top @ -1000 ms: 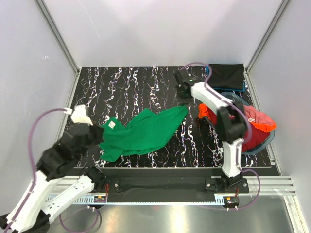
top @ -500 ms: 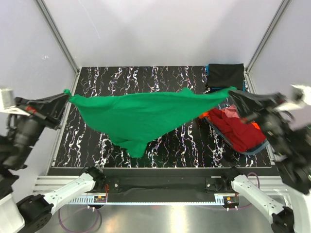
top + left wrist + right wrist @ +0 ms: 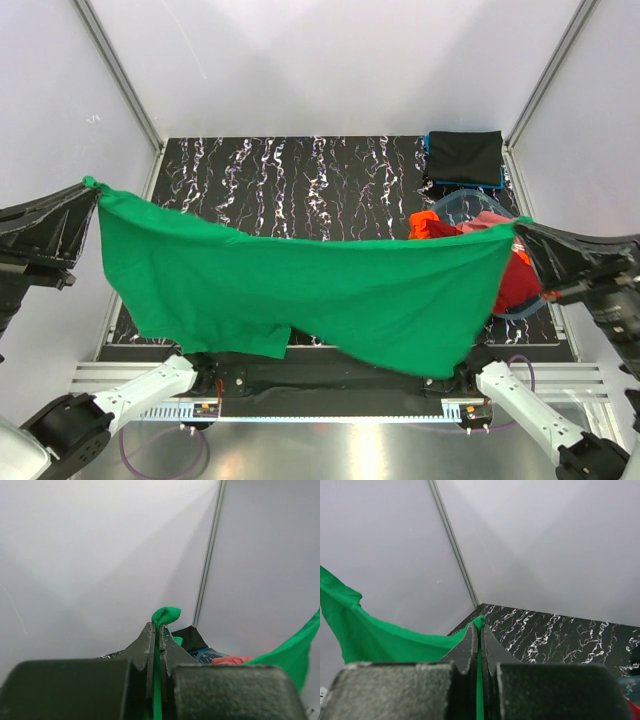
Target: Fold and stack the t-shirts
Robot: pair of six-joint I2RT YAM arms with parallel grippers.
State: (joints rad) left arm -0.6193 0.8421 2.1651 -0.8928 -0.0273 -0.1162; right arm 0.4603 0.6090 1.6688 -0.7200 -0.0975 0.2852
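Shirt axis: the bright green cloth t-shirt [image 3: 300,285] is spread wide in the air. Its long axis runs left to right, the top edge sags at mid-span, and the body hangs toward the near edge.
Where: it hangs above the near half of the black white-veined table [image 3: 300,175].
Left grip: the left gripper [image 3: 88,188] has its fingers pressed together on the shirt's left corner; a green tuft pokes past the tips in the wrist view.
Right grip: the right gripper [image 3: 522,228] is clamped likewise on the right corner.
Edges: grey walls [image 3: 60,100] stand just outside both grippers; open tabletop shows behind the top edge.
Neighbours: a folded black t-shirt [image 3: 465,157] lies in the back right corner. A clear plastic tub [image 3: 452,202] with a maroon-red shirt [image 3: 515,282] and an orange shirt [image 3: 425,225] sits behind the right end.
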